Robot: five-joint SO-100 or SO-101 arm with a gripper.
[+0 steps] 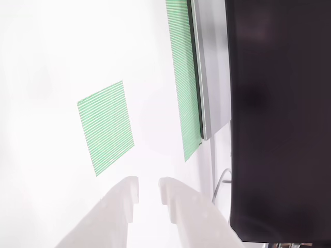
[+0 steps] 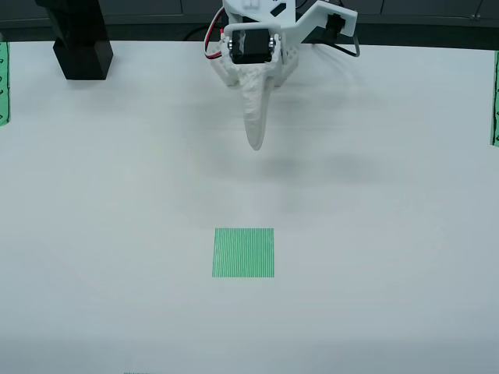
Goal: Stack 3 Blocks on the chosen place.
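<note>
We have the gripper [image 1: 149,192] empty, white fingers [image 1: 124,199] parted with a narrow gap and nothing between them. In the wrist view it sits just short of the green striped patch [image 1: 106,126], angled down at it; in the fixed overhead view the gripper [image 2: 257,140] hangs above the white table [image 2: 390,234], on the far side of the patch [image 2: 244,252], well apart from it.

Patch is bare, no cube on it, so we judge the stack at zero of three.

Blocks: a black stack [image 2: 80,39] stands at the far-left corner of the table in the overhead view, well away from the patch. It looks like cubes piled up, but the top is cropped, so we can't count them.

Why this pose: our read is the arm is parked short of the patch with the camera framing the target, fingers apart ready for a pick. The blocks sit off to the side, presumably to keep the drop zone free.

Next move, we think: swing toward the black stack, widen the fingers past a cube's width and take the top cube.
</note>
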